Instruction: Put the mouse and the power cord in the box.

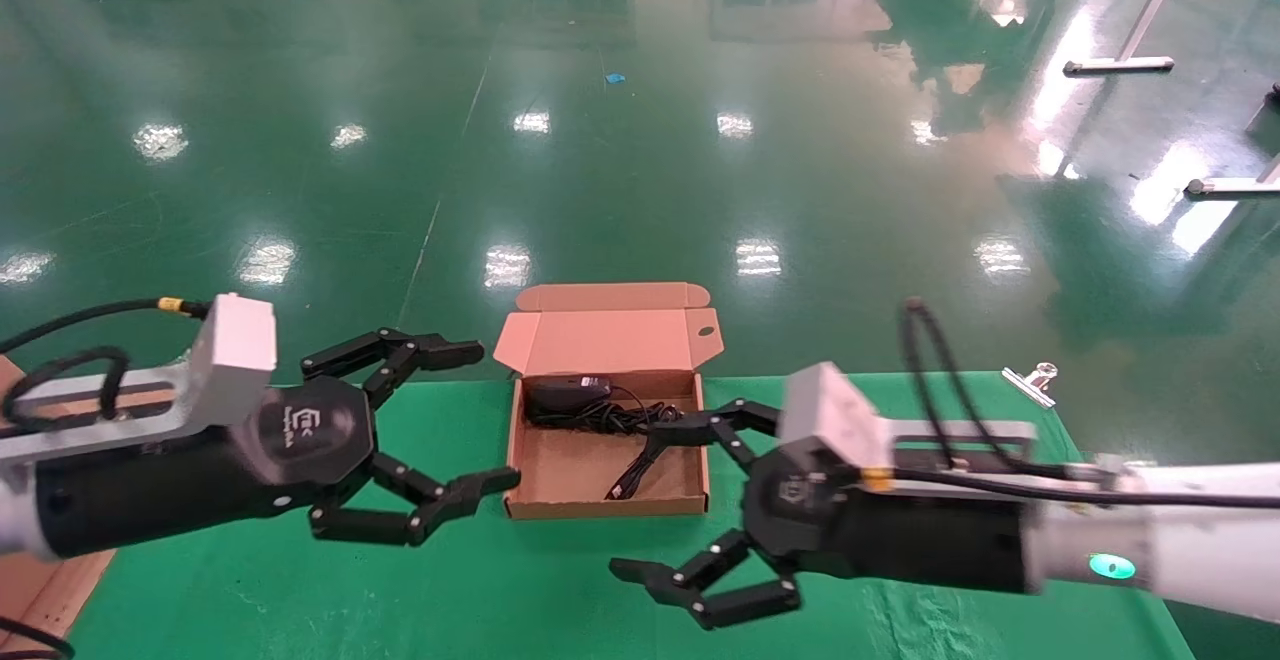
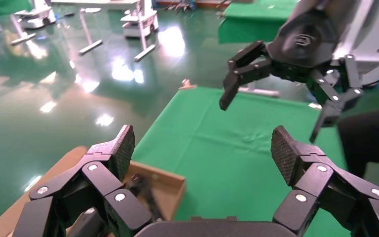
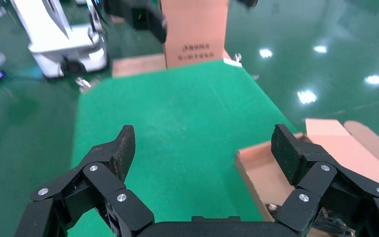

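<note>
The brown box [image 1: 604,506] stands open at the middle of the green table, lid tilted back. The black mouse [image 1: 566,393] lies in its far left corner. A tangle of black cable [image 1: 622,419] lies beside the mouse, and one thin strand ends in a plug [image 1: 616,489] near the front wall. I cannot tell the power cord apart within that tangle. My left gripper [image 1: 485,415] hovers open just left of the box. Open too, my right gripper [image 1: 642,500] hangs at the box's right front corner. Neither holds anything. In the wrist views the open left gripper [image 2: 203,148] and right gripper [image 3: 205,148] each show a corner of the box [image 2: 170,185] [image 3: 250,170].
A metal binder clip [image 1: 1034,381] lies at the table's far right edge. Flat cardboard [image 1: 30,580] sits off the table's left side. A tall cardboard carton [image 3: 195,29] and a white machine base [image 3: 59,39] stand beyond the table's left end. Green floor surrounds the table.
</note>
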`<state>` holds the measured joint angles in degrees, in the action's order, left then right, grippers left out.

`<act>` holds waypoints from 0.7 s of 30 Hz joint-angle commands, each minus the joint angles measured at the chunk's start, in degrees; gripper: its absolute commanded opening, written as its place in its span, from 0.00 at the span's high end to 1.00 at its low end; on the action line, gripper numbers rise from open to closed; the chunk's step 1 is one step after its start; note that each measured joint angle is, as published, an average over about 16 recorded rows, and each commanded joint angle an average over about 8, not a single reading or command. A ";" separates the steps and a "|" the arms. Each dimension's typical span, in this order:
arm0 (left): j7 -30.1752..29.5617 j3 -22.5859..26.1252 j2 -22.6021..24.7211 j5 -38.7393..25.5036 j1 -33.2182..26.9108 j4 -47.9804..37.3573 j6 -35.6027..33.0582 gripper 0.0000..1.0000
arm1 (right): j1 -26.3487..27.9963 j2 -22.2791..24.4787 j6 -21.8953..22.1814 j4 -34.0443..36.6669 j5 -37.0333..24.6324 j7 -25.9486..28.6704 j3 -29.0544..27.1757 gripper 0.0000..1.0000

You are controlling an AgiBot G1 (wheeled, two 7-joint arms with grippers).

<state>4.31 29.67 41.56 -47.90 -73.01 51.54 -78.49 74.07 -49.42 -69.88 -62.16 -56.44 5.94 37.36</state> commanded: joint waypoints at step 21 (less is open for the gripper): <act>-14.97 -13.64 -6.52 6.03 11.42 22.03 -7.20 0.00 | -12.63 14.56 -16.02 -11.53 14.77 4.76 -21.78 0.00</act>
<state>-9.22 17.39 35.69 -42.47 -62.72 71.37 -84.97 62.45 -36.02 -84.60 -72.77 -42.87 10.37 17.43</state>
